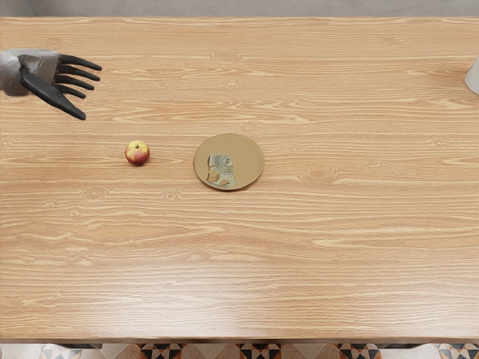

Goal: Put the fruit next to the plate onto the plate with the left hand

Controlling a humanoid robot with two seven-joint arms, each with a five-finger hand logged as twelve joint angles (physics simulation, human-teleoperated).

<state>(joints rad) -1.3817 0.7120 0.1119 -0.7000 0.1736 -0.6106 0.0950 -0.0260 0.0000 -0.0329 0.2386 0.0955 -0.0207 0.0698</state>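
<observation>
- The left hand (54,77) hangs over the bench (299,262) with its dark fingers (81,74) spread wide, holding nothing.
- The apple (137,152) sits on the bench well apart from the hand, nearer the robot and off to the hand's inner side. The plate (228,161) lies farther out on that same side, past the apple and not touching it.
- The step in hand looks like the reach: the hand should stay wide and arrive above the apple, not sweep in low (a round fruit rolls at a nudge).
- It is best to come down with the thumb on one flank and the fingers on the other, closing evenly.
- Lifting clear before crossing to the plate avoids clipping the rim.
- A pale sliver at the right edge is probably an object standing on the bench; the right hand's state cannot be told.
</observation>
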